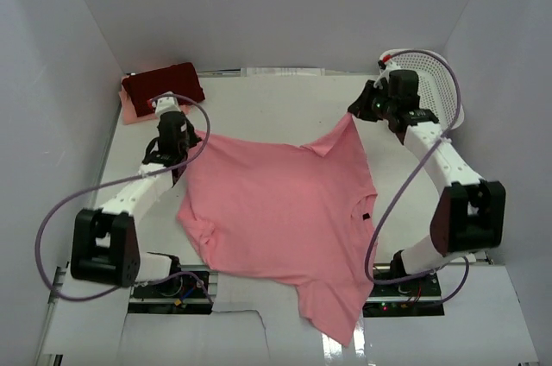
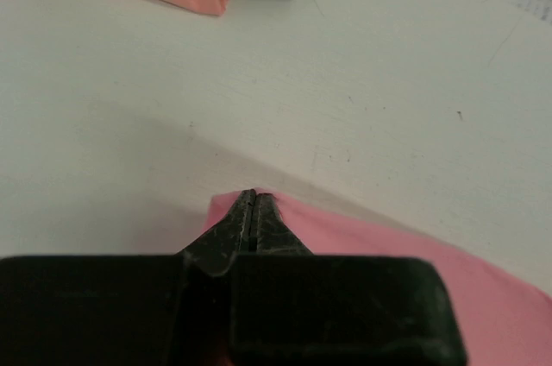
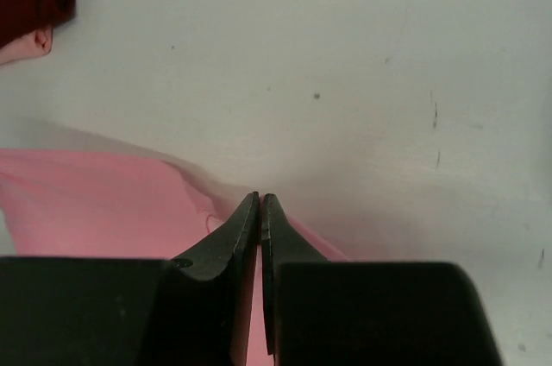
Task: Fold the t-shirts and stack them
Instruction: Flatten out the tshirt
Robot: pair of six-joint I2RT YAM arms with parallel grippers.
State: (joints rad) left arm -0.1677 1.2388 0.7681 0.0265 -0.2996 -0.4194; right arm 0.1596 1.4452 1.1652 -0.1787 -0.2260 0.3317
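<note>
Salmon-pink t-shirt (image 1: 276, 219) lies spread left of the mesh basket (image 1: 435, 72). I have left gripper (image 2: 252, 211) and right gripper (image 3: 260, 209) each clamped on 1 far corner, likely pulling it taut and flat before folding.

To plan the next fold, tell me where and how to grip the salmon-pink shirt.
Its two far corners, reached from the near side: the salmon-pink shirt lies spread flat, so only edges offer cloth to pinch. The left gripper and right gripper are shut there.
</note>
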